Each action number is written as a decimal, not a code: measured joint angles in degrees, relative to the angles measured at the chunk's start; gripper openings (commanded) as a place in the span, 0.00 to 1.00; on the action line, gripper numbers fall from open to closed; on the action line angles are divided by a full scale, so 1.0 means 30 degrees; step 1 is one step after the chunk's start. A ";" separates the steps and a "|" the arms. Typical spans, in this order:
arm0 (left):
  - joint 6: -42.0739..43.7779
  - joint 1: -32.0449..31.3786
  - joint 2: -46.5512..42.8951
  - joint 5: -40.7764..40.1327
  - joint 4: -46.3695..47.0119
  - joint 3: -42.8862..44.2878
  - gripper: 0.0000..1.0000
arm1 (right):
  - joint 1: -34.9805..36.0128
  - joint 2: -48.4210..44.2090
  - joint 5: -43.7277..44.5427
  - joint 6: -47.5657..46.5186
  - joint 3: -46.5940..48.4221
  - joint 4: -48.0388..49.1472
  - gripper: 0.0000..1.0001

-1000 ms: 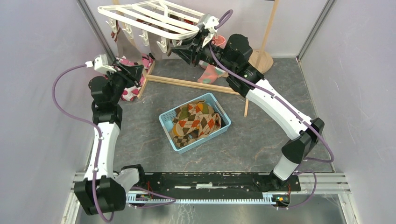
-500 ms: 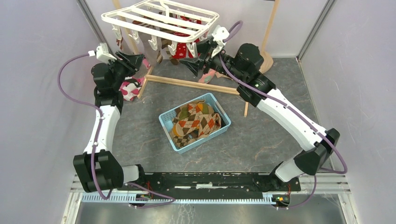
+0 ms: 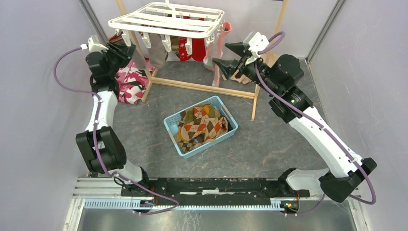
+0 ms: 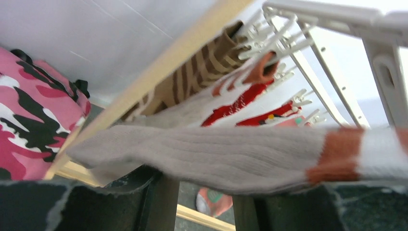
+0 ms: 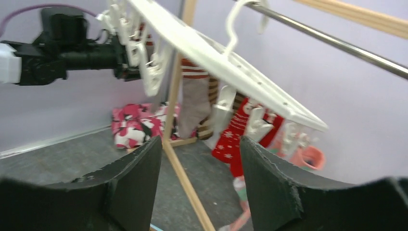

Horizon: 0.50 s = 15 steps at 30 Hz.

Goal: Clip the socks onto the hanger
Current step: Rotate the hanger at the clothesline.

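The white hanger hangs level at the back, with a taupe sock, red socks and a pink sock clipped under it. Argyle socks lie in the blue basket. My left gripper is at the hanger's left end. In the left wrist view its jaws stand apart and the taupe sock, with an orange and white cuff, lies across the fingertips. My right gripper is open and empty just right of the hanger, also in the right wrist view.
A wooden pole rack stands under the hanger, with one pole close below my right gripper. A pink camouflage garment lies at the left. A metal rod carries the hanger's hook. Purple walls close both sides.
The hanger has swung back from a tilt to level. My right gripper has pulled back to the right of it. My left arm has moved back toward the hanger's left end.
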 measured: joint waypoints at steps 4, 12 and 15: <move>-0.0342 0.0648 0.1151 0.0393 0.0007 0.1129 0.46 | -0.0321 0.0102 0.1916 -0.0656 0.1275 -0.0845 0.57; -0.0860 0.1027 0.3453 0.1406 -0.0073 0.3504 0.46 | -0.0364 0.3300 0.3512 -0.0867 0.5982 -0.1792 0.44; -0.0976 0.1042 0.4087 0.1588 -0.0080 0.4080 0.47 | -0.0160 0.4532 0.3424 -0.0576 0.6929 -0.1829 0.43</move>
